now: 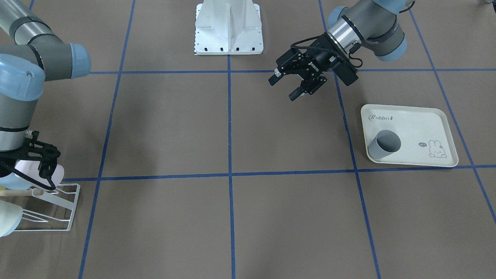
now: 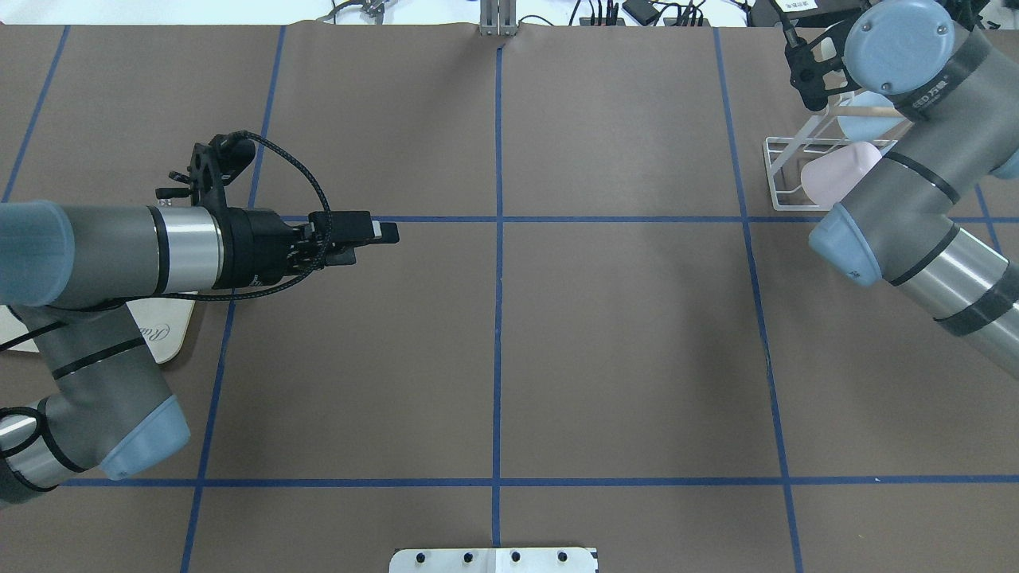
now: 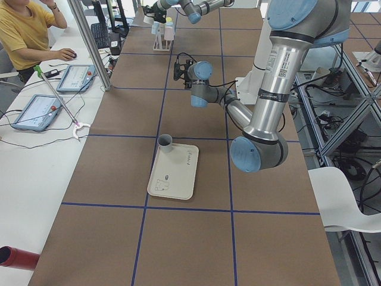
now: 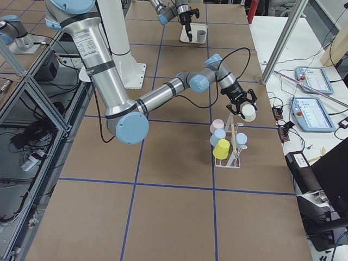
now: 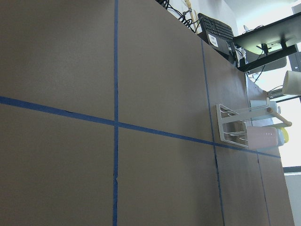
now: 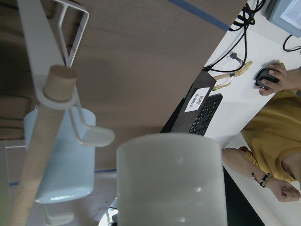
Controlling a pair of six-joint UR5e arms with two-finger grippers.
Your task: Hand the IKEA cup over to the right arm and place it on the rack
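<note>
The right claw (image 4: 244,107) is clamped on the small cream-white plastic cup (image 4: 249,112). It holds the cup up high, just beside the top of the small white wire rack with a wooden rod (image 4: 232,142). The rack stands near the far edge of the brown table (image 1: 174,128). A pink cup (image 4: 217,125), a blue cup (image 4: 219,134) and a yellow cup (image 4: 221,149) hang on one side of it. The left claw (image 1: 285,86) hangs over the table with its fingers apart, holding nothing. It is well apart from the rack and near the cream rabbit tray (image 1: 414,128), where a grey cup (image 1: 383,145) stands.
</note>
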